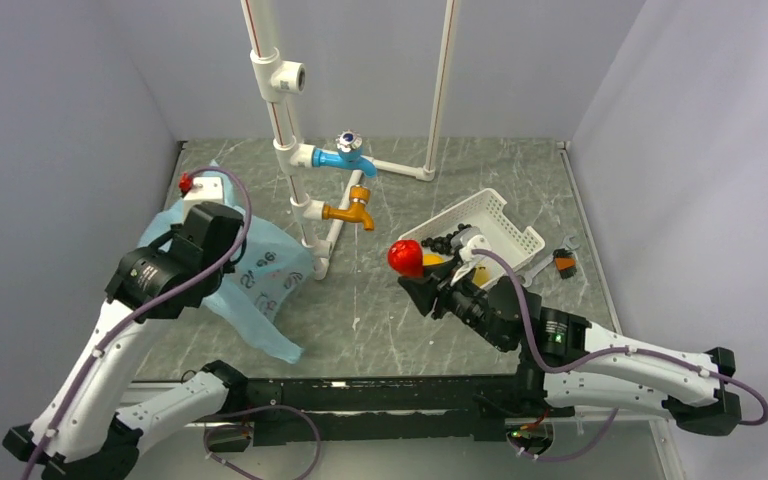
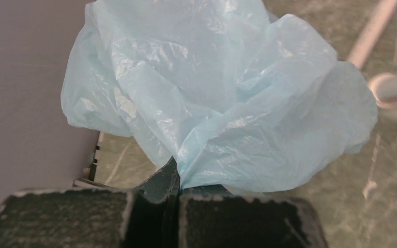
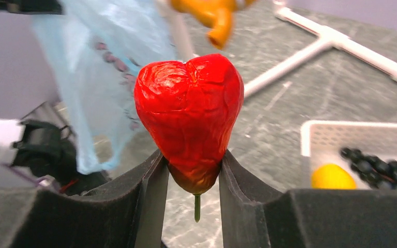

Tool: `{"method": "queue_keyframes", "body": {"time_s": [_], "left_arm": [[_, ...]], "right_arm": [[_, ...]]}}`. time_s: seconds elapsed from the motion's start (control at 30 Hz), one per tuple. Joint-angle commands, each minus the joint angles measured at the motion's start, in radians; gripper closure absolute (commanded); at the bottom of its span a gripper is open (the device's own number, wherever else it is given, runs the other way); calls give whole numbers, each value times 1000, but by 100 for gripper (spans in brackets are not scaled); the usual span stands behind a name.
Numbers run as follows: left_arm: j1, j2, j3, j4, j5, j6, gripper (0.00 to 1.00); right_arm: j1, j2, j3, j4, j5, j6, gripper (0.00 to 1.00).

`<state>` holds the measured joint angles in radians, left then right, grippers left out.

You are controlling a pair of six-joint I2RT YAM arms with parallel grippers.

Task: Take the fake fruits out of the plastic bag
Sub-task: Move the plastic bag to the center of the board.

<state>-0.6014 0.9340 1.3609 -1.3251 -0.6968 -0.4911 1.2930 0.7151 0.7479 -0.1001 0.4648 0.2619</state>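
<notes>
- The red fruit [image 3: 188, 121] is out of the bag and off the tabletop [image 1: 380, 320]. It is held in the air over the middle of the tabletop, a little toward the right edge.
- Its long axis runs in line with the fingers. The broad, lobed end points away from the wrist and the narrow stem end sits down between the pads.
- The right gripper [image 3: 190, 155] has its jaws partly apart and clamped on the narrow lower half of this fruit, one pad on each flank.
- The relation that matters is that the white basket [image 1: 520, 232] lies to the right of the jaws, and the fruit is just outside the basket's near-left corner, not over it.
- A dark grape bunch [image 3: 377, 168] and a yellow fruit [image 3: 332, 177] already lie in that basket, so I judge it to be the drop point.
- By my reading, the coming move is a short carry rightward over the rim before the jaws part. The right arm is the nearer one.
- The plastic bag [image 2: 222, 103] is well apart from the basket, by the left edge of the tabletop. The left gripper [image 2: 171, 178] has its jaws together, pinching the film, and the bag hangs bunched from them.
- I cannot tell whether anything remains inside the bag.
</notes>
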Motion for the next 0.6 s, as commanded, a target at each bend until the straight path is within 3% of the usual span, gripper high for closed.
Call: {"method": "queue_keyframes", "body": {"time_s": [0.0, 0.2, 0.47, 0.57], "left_arm": [[164, -2, -54, 192, 15, 218, 100], [384, 23, -175, 434, 39, 283, 100], [442, -40, -421, 737, 84, 330, 99], [443, -62, -463, 748, 106, 326, 80]], "right_arm": [[-77, -16, -30, -82, 91, 65, 100], [-260, 118, -11, -149, 59, 139, 100], [-519, 309, 91, -249, -36, 212, 100], [-609, 352, 95, -257, -91, 218, 100]]}}
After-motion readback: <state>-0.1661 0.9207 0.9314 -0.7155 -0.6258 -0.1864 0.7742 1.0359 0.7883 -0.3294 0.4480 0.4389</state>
